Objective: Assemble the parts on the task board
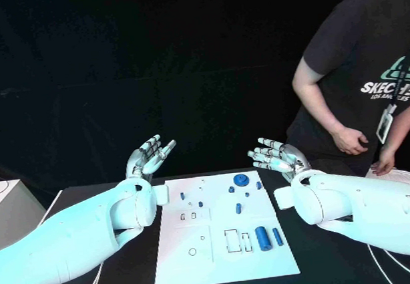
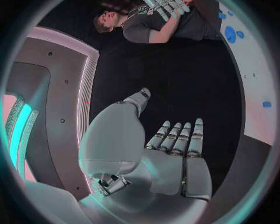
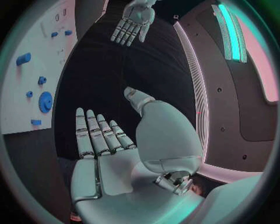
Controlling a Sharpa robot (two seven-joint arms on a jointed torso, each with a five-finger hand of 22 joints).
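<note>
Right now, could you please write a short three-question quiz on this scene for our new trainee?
1. True or false: the left hand holds a blue part.
2. Which blue piece lies nearest the far edge of the task board? A) the round gear B) the large cylinder
3. Fill in: the right hand's fingers are spread and hold ____.

Key: 1 false; 2 A; 3 nothing.

A robot demonstration or lab space: a black table (image 1: 332, 265) against black backdrop, a white task board (image 1: 225, 261) bearing small blue parts (image 1: 263, 237), and a person (image 1: 369, 80) standing alongside (lanyard badge at the chest).
</note>
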